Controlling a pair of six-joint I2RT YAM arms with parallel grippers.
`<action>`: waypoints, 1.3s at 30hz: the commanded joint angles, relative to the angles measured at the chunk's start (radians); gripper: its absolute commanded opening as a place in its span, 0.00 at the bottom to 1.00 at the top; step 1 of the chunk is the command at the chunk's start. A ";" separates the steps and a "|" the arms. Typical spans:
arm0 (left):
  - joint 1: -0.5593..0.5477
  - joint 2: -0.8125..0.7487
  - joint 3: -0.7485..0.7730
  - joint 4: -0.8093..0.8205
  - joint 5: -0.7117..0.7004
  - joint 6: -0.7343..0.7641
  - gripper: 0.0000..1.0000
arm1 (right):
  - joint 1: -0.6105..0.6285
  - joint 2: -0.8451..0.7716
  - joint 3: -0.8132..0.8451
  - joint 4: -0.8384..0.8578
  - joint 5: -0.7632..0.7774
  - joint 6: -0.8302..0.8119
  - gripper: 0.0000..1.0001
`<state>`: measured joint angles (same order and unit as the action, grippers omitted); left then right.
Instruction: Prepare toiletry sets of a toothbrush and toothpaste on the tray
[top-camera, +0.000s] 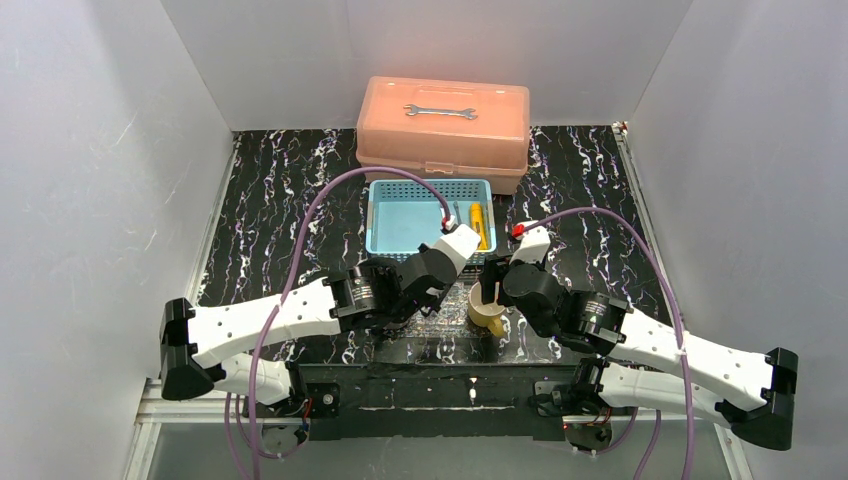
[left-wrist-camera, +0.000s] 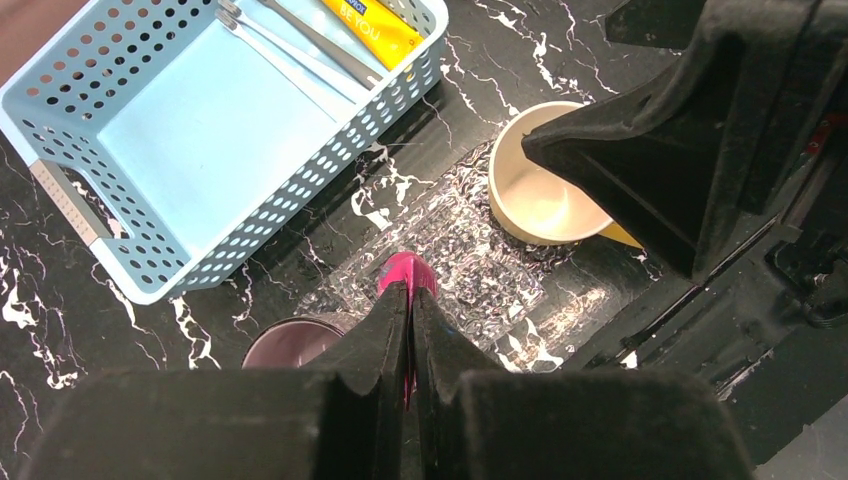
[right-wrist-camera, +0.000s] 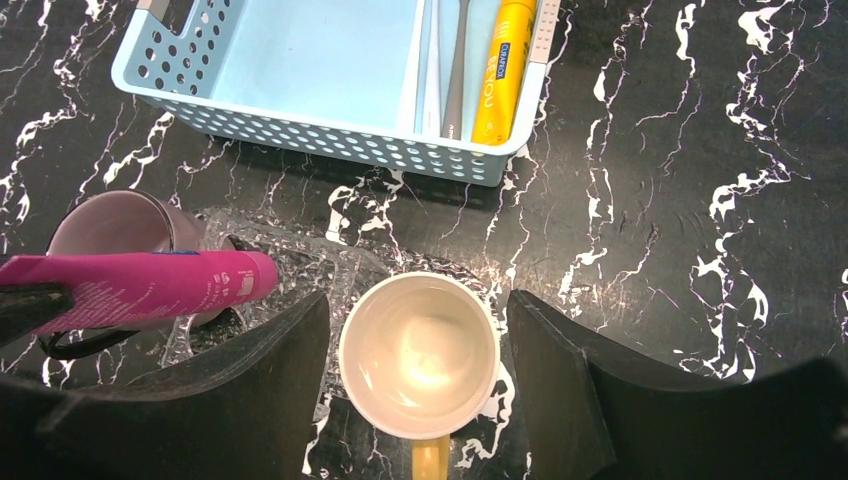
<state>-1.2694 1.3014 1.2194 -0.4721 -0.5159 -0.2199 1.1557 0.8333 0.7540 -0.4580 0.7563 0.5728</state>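
My left gripper (left-wrist-camera: 411, 290) is shut on the magenta toothpaste (right-wrist-camera: 150, 288), held tilted well above the clear glittery tray (left-wrist-camera: 480, 260), its cap end (left-wrist-camera: 408, 272) poking past the fingertips. A purple mug (left-wrist-camera: 295, 342) stands at the tray's left end. At the right end stands a yellow mug (right-wrist-camera: 418, 355); my right gripper (right-wrist-camera: 418, 300) hangs open over it, a finger on each side with gaps to the rim. The yellow toothpaste (right-wrist-camera: 500, 70) and thin pale toothbrushes (right-wrist-camera: 430, 60) lie in the basket's right side.
The light-blue mesh basket (top-camera: 415, 215) sits just behind the tray. A salmon-pink toolbox (top-camera: 440, 130) with a wrench (top-camera: 440, 111) on its lid stands at the back. White walls close in the black marbled table (top-camera: 270, 200) on three sides.
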 joint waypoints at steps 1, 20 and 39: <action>-0.002 -0.006 -0.015 0.015 -0.042 -0.018 0.00 | -0.004 -0.003 -0.014 0.050 0.014 0.005 0.73; 0.074 -0.032 -0.117 0.058 0.032 -0.063 0.00 | -0.003 -0.003 -0.041 0.068 -0.007 0.021 0.74; 0.131 -0.041 -0.192 0.111 0.100 -0.102 0.00 | -0.004 -0.002 -0.052 0.070 -0.005 0.025 0.76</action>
<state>-1.1461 1.2961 1.0397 -0.3878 -0.4110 -0.3065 1.1557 0.8330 0.7155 -0.4294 0.7368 0.5812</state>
